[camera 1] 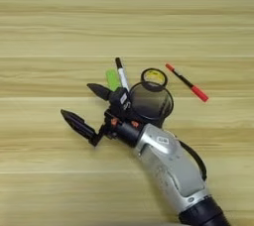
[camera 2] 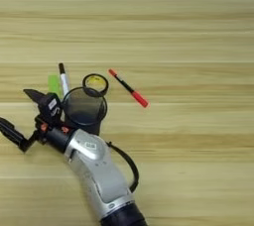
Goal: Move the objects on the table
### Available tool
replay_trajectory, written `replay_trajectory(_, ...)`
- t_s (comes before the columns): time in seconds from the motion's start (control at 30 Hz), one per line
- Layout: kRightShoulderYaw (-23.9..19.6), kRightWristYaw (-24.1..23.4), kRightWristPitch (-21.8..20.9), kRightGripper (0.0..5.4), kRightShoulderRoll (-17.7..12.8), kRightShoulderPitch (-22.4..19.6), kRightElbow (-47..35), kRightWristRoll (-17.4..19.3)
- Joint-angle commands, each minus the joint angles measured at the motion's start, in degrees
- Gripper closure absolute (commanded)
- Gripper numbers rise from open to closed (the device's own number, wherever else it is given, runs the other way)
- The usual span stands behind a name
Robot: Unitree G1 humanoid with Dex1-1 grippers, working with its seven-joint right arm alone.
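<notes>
My right gripper [camera 1: 79,102] is open and holds nothing; its two black fingers [camera 1: 74,121] spread wide over bare table [camera 1: 49,31] to the left of the objects. A black mesh pen cup [camera 1: 151,102] stands right behind the gripper's wrist, touching or overlapping it. A green block [camera 1: 113,79] lies just beyond the upper finger, beside a white black-capped marker [camera 1: 121,75]. A black tape roll with a yellow core [camera 1: 154,77] sits behind the cup. To its right a thin red-capped pen [camera 1: 187,82] lies at a slant.
My silver forearm [camera 1: 171,168] comes in from the bottom right and covers the wood there. A black cable [camera 1: 194,155] loops along its right side.
</notes>
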Motion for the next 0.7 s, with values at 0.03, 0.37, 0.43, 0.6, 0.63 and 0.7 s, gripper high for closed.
replay_trajectory(0.03,-1.6,-2.5,-3.1,0.06,1.8,-2.9,-1.5,-1.4)
replay_trajectory(0.37,-4.1,-8.4,-7.7,0.06,3.7,-4.3,3.8,-6.1)
replay_trajectory(0.43,-4.6,-9.2,-7.9,0.06,3.9,-4.6,4.8,-6.5)
replay_trajectory(0.6,-6.2,-11.6,-8.9,0.06,4.3,-5.8,7.8,-7.6)
replay_trajectory(0.63,-6.6,-12.1,-9.1,0.06,4.4,-6.1,8.3,-7.8)
replay_trajectory(0.7,-7.4,-13.2,-9.9,0.06,4.2,-6.5,9.3,-8.3)
